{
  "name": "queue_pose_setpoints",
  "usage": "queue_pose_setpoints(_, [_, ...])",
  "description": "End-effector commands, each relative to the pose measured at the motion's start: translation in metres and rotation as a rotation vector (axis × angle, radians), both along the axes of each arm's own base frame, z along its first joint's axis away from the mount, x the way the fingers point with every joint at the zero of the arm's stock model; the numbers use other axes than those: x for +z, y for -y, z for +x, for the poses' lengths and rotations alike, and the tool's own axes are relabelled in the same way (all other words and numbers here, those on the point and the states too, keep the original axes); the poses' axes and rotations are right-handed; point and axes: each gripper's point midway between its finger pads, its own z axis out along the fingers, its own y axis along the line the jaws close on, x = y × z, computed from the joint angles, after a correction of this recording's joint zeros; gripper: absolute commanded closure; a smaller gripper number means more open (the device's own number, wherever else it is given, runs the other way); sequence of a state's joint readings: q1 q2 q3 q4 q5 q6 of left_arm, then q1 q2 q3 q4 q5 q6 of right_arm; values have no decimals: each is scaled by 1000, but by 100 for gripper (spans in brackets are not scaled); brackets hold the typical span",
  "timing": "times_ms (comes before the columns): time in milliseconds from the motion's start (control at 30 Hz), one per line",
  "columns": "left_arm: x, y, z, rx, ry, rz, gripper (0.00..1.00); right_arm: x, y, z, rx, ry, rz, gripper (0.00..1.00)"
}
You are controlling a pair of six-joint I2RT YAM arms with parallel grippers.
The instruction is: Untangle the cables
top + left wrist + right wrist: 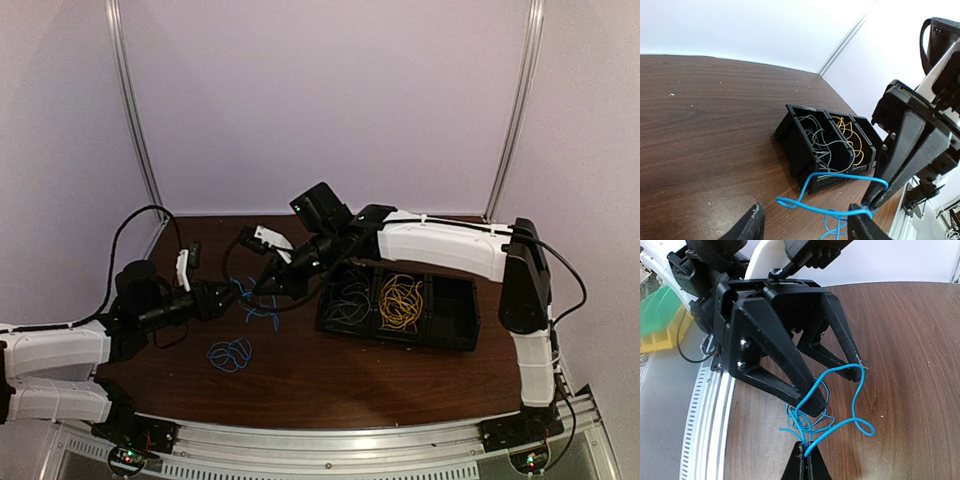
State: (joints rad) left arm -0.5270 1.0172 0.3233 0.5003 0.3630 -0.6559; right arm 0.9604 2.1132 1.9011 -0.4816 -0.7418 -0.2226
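A tangle of blue cables (258, 310) hangs just above the table between my two grippers. My right gripper (804, 452) is shut on a few blue strands (840, 425) of it. One loop (840, 176) runs up and drapes over a fingertip (855, 371) of my left gripper (807, 216), which is open and straddles the loop. The two grippers are nearly tip to tip (245, 295). A second small blue bundle (230, 353) lies loose on the table nearer the front. Grey cables (350, 300) and yellow cables (402, 300) lie in a bin.
A black three-compartment bin (400, 338) stands right of centre, close beside my right gripper; its right compartment (452, 305) holds nothing. A white and black part of my right wrist sits behind the grippers. Metal rail along the near edge (330, 440).
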Motion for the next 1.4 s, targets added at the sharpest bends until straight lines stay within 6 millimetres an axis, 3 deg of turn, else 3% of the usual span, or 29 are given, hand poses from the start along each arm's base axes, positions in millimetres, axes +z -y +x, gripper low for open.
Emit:
queue_pose_setpoints(0, [22, 7, -5, -59, 53, -45, 39, 22, 6, -4, 2, 63, 24, 99])
queue_pose_setpoints(200, [12, 0, -7, -23, -24, -17, 37, 20, 10, -3, -7, 127, -1, 99])
queue_pose_setpoints(400, [26, -8, -8, 11, 88, -32, 40, 21, 11, -18, 49, 113, 0, 99])
queue_pose_setpoints(667, [17, 3, -7, -66, 172, 58, 49, 31, 14, -34, 91, 74, 26, 98])
queue_pose_setpoints(900, [31, 3, -13, -85, 246, 29, 50, 32, 12, -42, 116, 48, 36, 97])
queue_pose_setpoints(1067, [19, 3, -1, -31, 50, 0, 38, 25, 11, -33, 68, 139, -4, 98])
queue_pose_setpoints(1233, [-10, 1, 13, 75, -280, -35, 34, 20, 12, -20, 5, 255, -47, 99])
queue_pose_setpoints(1367, [4, 10, 3, 14, -309, -156, 33, 14, 14, -20, -2, 299, -75, 99])
